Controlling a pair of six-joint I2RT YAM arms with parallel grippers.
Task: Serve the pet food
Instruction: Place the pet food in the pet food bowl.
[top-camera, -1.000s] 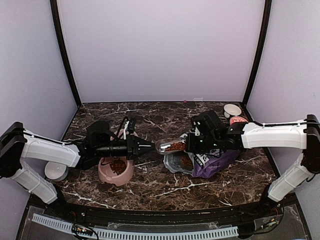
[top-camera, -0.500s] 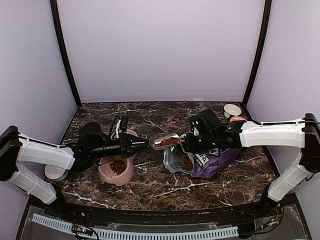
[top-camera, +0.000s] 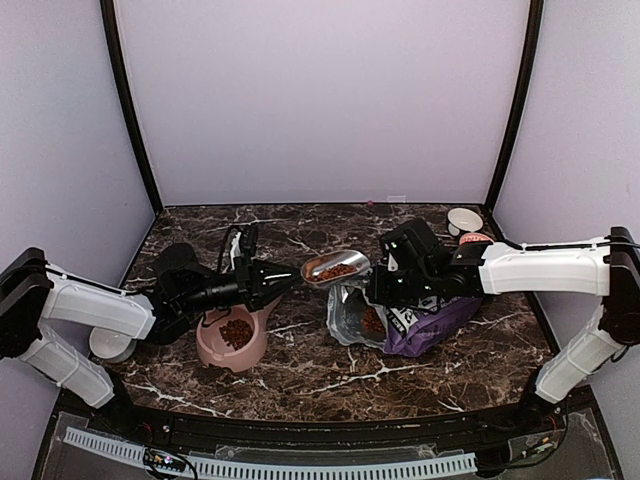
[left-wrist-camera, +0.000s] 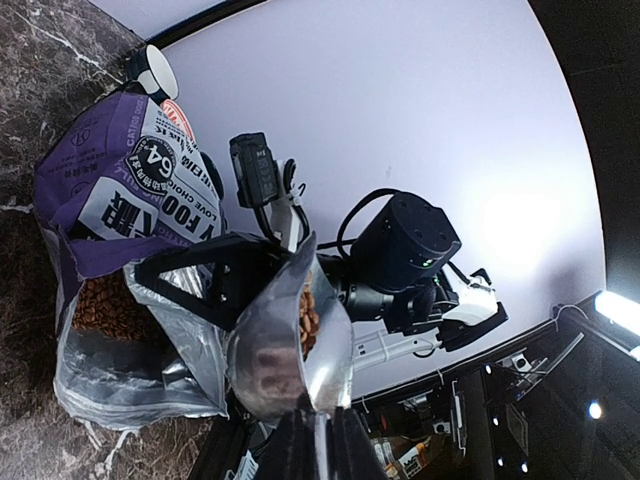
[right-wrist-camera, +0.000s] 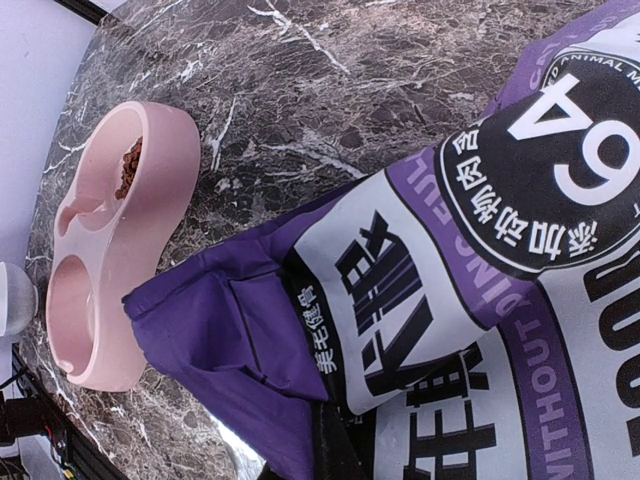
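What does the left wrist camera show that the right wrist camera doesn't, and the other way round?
Only the left wrist view: the metal scoop loaded with pet food and held in the left gripper, more kibble inside the bag's open mouth, and the right arm behind it.
Only the right wrist view: the pink double bowl, with some kibble in one compartment; the other looks empty.
Both: the purple-and-white bag and the marble table.

Probably lab test booth: plain lilac walls (top-camera: 320, 100), marble-look table (top-camera: 300, 375).
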